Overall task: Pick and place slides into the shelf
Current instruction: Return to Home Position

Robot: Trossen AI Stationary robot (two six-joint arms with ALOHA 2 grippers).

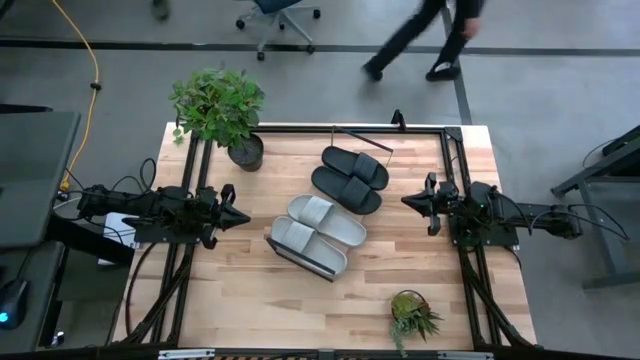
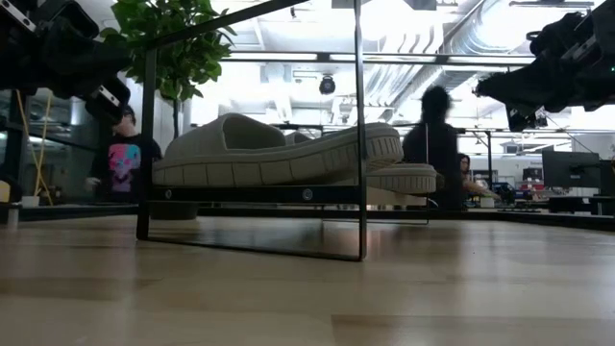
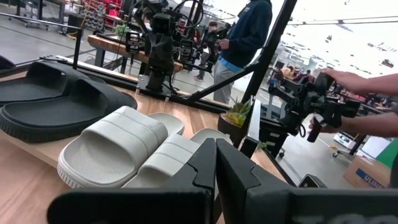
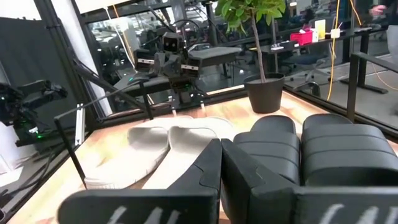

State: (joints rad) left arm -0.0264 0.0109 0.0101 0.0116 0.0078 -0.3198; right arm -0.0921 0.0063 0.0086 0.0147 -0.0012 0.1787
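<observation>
The 2 grey slides and 2 black slides lie on the shelf mid-bench, its long axis running 1 to 7 o'clock, grey toward 7. My left claw, pinched closed and empty, faces them from 9 o'clock. My right claw, likewise closed, faces them from 3. Backing straight outward should clear everything.

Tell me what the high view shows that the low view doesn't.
Only the high view shows the two black slides and the small plant on the right side of the table. Only the low view shows the grey slides' ridged sole edges side-on and the ceiling ducts. Both show the grey slides on the shelf, the large potted plant, and the left gripper and right gripper apart from the slides.
</observation>
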